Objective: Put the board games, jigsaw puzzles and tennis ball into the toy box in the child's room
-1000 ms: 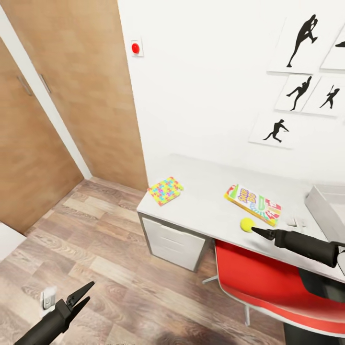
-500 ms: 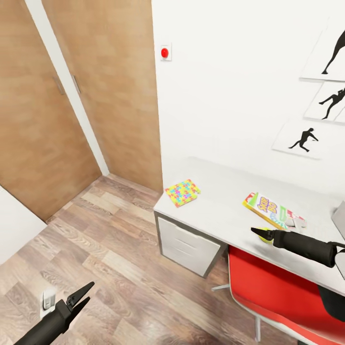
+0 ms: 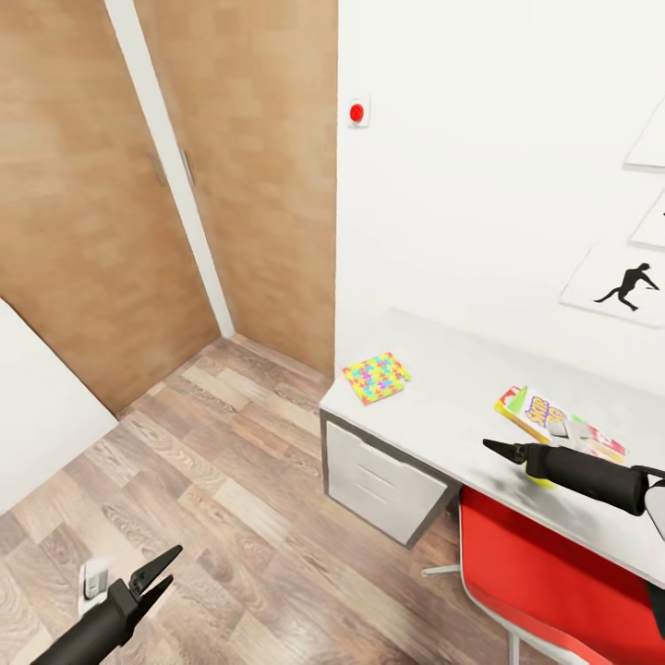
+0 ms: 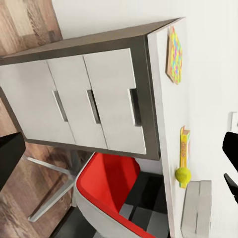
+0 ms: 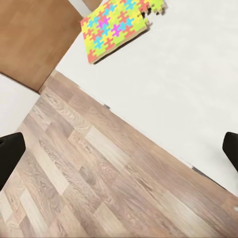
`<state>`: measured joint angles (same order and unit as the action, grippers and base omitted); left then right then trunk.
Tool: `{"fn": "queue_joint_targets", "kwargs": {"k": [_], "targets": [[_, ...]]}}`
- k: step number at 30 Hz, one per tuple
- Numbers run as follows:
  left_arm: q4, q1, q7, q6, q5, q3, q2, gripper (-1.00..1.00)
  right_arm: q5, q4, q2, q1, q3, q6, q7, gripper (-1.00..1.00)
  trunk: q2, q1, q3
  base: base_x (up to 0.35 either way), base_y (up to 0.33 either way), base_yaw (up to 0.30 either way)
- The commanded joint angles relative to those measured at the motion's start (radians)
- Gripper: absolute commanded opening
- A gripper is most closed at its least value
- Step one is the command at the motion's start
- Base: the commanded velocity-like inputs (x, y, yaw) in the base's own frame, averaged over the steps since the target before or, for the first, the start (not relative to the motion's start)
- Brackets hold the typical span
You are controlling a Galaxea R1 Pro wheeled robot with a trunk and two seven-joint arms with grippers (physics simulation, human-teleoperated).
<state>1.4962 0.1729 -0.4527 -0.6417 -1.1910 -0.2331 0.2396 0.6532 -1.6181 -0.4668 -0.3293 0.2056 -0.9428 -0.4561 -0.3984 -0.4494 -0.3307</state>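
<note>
yellow-green tennis ball (image 3: 538,477) behind right gripper (image 3: 490,447).

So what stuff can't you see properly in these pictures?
- Tennis ball: in the head view, mostly hidden behind the right gripper's arm.
- Skip-Bo game: partly hidden behind the right gripper's arm in the head view.
- Toy box: cut off by the left wrist view's edge, inside unseen.
- Wall pictures: cut off by the head view's edge.
</note>
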Motion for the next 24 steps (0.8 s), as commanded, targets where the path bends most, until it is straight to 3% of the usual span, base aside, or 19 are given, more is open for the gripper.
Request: {"fn": "queue_joint_targets", "kwargs": {"k": [1, 24], "targets": [[-0.008, -0.001, 0.0, -0.007, -0.007, -0.001, 0.0, 1.0, -0.004, 0.0, 0.0, -0.001, 0.001, -0.004, -0.007, 1.0, -0.002, -0.001, -0.001, 0.0, 0.0, 0.109], [-0.034, -0.004, -0.003, 0.031, -0.011, 0.001, 0.0, 1.0, -0.004, 0.0, 0.0, -0.001, 0.0, -0.003, -0.008, 1.0, -0.002, -0.001, 0.022, 0.0, 0.0, 0.14]]}}
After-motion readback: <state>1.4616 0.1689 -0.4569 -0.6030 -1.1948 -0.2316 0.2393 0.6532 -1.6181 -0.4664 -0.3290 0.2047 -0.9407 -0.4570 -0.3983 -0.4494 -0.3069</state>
